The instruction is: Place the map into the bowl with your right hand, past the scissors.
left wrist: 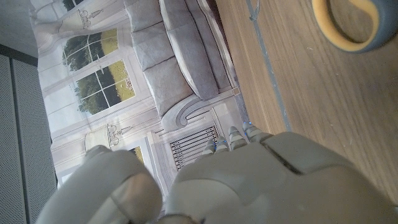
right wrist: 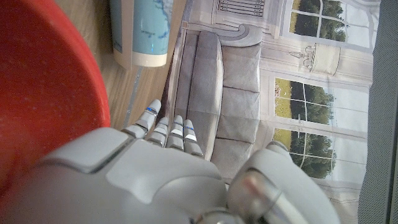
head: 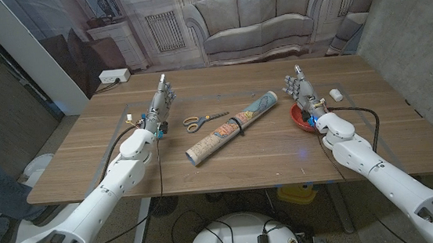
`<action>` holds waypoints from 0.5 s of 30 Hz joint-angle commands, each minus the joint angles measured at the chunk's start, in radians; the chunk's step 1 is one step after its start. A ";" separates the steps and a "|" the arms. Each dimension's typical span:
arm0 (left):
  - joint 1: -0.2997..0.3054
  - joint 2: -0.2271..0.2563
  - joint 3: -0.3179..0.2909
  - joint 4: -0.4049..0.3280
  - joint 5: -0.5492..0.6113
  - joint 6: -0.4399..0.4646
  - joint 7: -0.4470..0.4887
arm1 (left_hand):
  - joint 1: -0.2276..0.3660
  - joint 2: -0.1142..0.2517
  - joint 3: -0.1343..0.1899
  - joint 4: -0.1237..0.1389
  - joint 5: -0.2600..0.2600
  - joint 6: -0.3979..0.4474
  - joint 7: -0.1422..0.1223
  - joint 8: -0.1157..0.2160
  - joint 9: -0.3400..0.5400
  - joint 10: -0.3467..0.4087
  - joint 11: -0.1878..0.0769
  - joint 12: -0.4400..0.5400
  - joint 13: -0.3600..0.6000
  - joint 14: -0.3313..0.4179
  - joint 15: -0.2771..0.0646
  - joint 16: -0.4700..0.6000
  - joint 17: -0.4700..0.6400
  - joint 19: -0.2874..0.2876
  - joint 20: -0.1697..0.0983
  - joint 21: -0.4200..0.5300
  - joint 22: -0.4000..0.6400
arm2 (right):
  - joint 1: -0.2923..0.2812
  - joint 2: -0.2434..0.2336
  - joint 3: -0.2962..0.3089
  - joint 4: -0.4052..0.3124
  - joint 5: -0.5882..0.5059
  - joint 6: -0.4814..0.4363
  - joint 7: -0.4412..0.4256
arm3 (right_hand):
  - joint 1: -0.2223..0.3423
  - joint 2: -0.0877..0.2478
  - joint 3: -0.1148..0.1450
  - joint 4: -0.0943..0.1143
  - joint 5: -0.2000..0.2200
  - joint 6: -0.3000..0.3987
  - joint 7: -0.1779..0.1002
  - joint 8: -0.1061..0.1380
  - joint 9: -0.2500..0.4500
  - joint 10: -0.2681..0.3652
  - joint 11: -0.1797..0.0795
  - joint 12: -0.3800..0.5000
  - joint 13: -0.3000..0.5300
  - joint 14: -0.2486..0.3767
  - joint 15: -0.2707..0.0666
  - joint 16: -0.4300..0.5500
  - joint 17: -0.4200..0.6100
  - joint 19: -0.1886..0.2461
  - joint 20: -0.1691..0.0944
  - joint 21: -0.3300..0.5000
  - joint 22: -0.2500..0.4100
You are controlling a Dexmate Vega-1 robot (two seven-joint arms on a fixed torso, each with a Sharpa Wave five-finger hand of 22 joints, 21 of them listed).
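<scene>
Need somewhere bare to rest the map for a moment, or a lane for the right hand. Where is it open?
Bare wood runs along the near edge of the table, between both forearms in front of the rolled map. The far strip beyond the scissors is also bare. It is crowded around the right hand, with the red bowl beside it and the map's end close by.
</scene>
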 commanded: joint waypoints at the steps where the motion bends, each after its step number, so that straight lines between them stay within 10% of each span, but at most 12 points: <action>1: 0.005 0.010 -0.001 -0.045 0.007 0.027 0.023 | 0.011 0.002 0.001 0.003 0.007 -0.003 -0.003 0.008 0.005 -0.005 0.000 0.008 0.002 -0.037 -0.001 0.007 0.003 -0.006 -0.037 0.006 0.005 | -0.004 0.004 0.000 0.023 0.003 0.018 0.012 | 0.008 0.002 0.000 0.004 0.006 0.015 -0.003 0.006 0.001 0.009 -0.004 0.002 0.002 0.014 -0.001 0.003 0.001 0.013 -0.044 0.003 0.004; 15: -0.032 -0.002 0.015 -0.016 0.018 0.018 -0.005 | 0.018 0.009 0.002 0.000 0.012 0.005 -0.003 0.011 0.005 0.007 0.002 0.013 0.002 -0.027 0.005 0.010 0.002 -0.001 -0.034 0.007 0.005 | -0.035 -0.015 0.011 -0.035 -0.015 0.041 -0.016 | 0.015 0.005 0.000 -0.001 0.008 0.024 -0.008 0.009 0.001 0.018 -0.008 0.005 0.002 0.023 -0.005 0.005 0.000 0.024 -0.046 -0.004 0.005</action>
